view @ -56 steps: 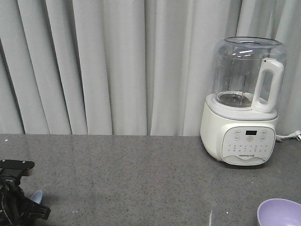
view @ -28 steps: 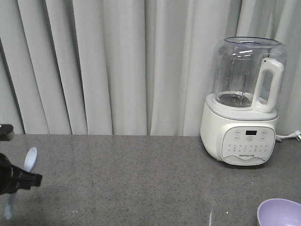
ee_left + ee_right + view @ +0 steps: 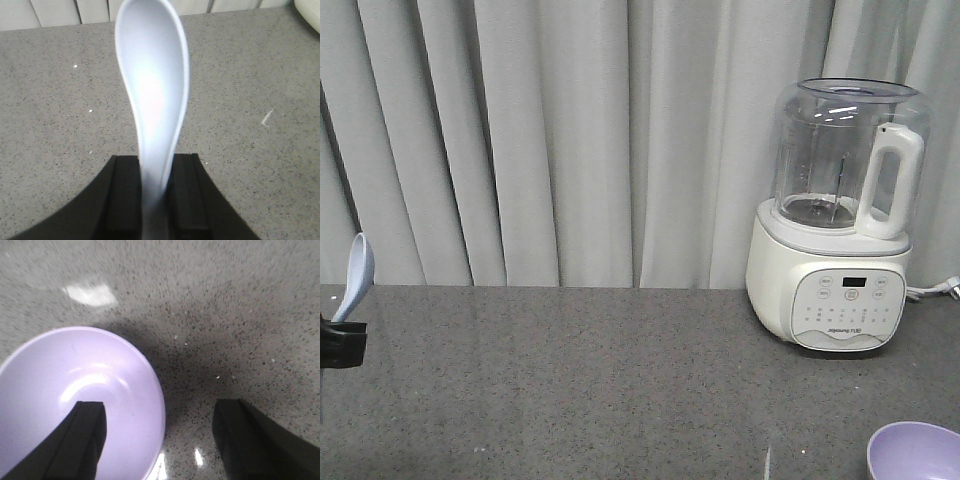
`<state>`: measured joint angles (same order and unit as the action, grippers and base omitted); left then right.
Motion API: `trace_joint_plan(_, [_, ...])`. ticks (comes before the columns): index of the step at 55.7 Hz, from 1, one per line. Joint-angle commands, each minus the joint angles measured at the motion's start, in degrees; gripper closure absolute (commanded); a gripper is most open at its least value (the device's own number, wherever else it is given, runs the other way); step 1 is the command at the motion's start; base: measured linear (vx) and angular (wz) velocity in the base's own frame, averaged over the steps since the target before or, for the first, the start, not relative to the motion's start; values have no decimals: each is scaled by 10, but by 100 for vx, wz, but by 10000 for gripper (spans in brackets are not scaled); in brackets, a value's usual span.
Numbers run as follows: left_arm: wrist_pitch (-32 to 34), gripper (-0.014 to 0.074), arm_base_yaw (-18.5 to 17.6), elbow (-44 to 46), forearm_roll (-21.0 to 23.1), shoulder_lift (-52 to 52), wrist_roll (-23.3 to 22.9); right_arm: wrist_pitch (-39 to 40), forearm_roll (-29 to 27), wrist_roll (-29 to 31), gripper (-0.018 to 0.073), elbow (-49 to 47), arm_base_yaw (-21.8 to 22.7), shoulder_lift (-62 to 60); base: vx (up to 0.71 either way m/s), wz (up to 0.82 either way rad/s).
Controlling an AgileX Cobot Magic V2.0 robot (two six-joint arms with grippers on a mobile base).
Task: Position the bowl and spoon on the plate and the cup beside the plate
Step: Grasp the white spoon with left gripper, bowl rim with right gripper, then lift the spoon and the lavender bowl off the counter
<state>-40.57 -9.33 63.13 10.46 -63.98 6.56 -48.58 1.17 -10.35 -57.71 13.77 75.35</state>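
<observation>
- Bowl point(image 3: 75, 390) lower left of right wrist frame, interior plain lavender; right gripper point(image 3: 160, 407) spread wide, one finger over the interior, the other over the counter point(image 3: 225, 315).
- Spoon point(image 3: 152, 90) clamped by its handle in left gripper point(image 3: 154, 195), scoop up, frame centre.
- Front view: blender point(image 3: 835, 215) at right, clear jug.

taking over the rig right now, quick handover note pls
Left pincer: shut on the spoon by its handle, scoop up, held above the counter.
Right pincer: open, jaws either side of the bowl rim; the bowl sits on the counter, not gripped.
Plate and cup: not in view.
Done: spoon picked up.
Left: bowl and spoon onto the plate, cup beside it.
</observation>
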Motion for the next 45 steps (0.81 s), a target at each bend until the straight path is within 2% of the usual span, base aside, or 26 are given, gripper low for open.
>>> trace_joint_plan(1, [38,603,-11,15,11,10,4,27,3,14,62,-21,3,17,0,0])
trace_joint_plan(20, [44,603,-14,15,11,10,4,61,3,28,85,-21,3,119,0,0])
trace_joint_plan(24, [44,603,-14,15,11,10,4,66,5,33,158,-21,3,127,0,0])
trace_joint_plan(26, [44,603,-14,15,11,10,4,66,5,39,233,-21,3,127,0,0])
trace_joint_plan(32, [45,603,-14,15,11,10,4,68,5,71,579,-21,3,116,0,0])
trace_joint_plan(40, [57,603,-14,15,10,11,5,83,5,97,574,-21,1,73,0,0])
trace_joint_plan(45, [80,603,-14,14,10,17,5,101,-1,134,574,-21,-11,21,0,0])
